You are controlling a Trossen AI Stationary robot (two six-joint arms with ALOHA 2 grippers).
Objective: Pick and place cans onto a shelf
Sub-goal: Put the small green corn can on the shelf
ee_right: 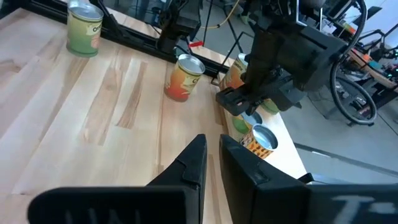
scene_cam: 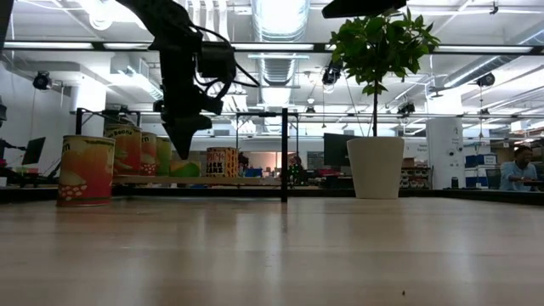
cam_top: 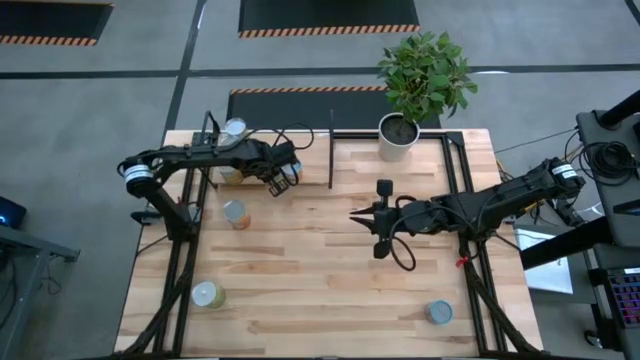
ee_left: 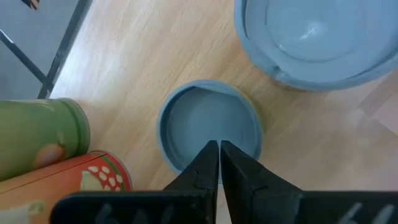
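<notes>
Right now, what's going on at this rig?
The left arm's end effector hangs shut and empty over the cans on the shelf at the table's back left, directly above a blue-grey-topped can. The right arm's end effector waits mid-table, shut, holding nothing. Three cans stand off the shelf: one just in front of it, one front left, one front right.

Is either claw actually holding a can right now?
No. The left claw is shut, empty, above a can on the shelf; the right claw is shut on nothing, mid-table.
</notes>
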